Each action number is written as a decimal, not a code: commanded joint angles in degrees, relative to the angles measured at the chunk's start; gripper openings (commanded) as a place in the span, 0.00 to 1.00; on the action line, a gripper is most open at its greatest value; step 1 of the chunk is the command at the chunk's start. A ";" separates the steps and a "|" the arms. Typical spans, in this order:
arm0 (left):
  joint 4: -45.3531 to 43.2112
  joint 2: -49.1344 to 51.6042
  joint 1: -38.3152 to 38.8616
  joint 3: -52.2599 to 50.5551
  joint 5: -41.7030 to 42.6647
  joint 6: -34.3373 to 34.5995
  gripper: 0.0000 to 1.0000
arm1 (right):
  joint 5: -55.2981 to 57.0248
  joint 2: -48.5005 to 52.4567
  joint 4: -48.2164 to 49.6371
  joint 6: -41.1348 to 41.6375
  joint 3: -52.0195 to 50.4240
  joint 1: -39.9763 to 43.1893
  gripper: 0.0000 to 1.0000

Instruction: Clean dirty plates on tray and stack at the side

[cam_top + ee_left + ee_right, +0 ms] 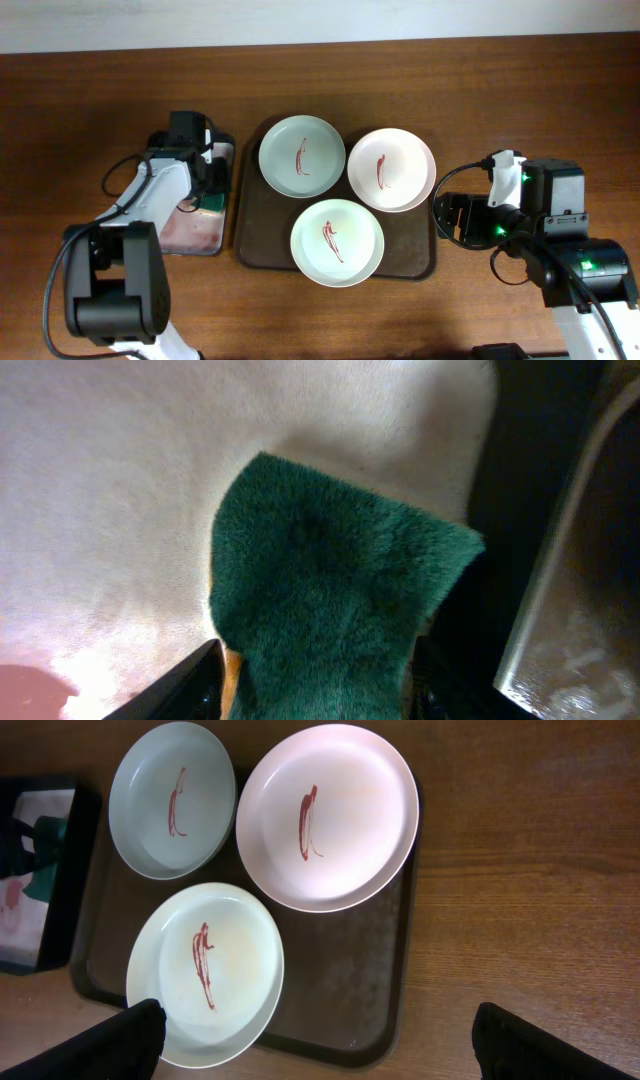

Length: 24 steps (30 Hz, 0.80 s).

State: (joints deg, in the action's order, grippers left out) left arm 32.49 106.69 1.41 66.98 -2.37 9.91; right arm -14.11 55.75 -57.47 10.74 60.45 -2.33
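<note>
Where our left jaws flank the green sponge [330, 610], grip we cannot tell, we should pinch centrally, lift level. Beyond: three streaked dirty plates [302, 157] on the brown tray [260, 235]; right jaws spread wide.

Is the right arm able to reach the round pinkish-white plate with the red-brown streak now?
Probably yes: the open right gripper hangs beside the dark brown rectangular tray, and nothing stands between it and the round pinkish-white plate.
</note>
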 commanded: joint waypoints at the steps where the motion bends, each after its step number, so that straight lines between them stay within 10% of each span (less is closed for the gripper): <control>1: 0.07 1.99 -0.46 0.52 -0.46 -0.61 0.23 | -0.48 0.02 -0.09 0.46 1.11 0.11 0.99; 3: 0.07 1.92 -0.46 0.59 -0.48 -0.61 0.01 | -0.48 0.02 -0.09 0.46 1.11 0.11 0.99; 13: 6.99 -4.37 -0.98 4.13 -1.53 -0.59 0.00 | -1.33 5.18 -3.37 -3.19 1.11 -0.04 0.99; 24: 14.32 -5.51 -0.83 2.27 0.46 1.11 0.00 | -3.48 23.98 0.04 -1.73 1.11 -9.88 0.64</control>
State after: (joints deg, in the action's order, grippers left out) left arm 46.72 102.08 0.71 69.95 -3.01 10.28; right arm -16.84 74.83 -58.48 7.99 60.62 -10.46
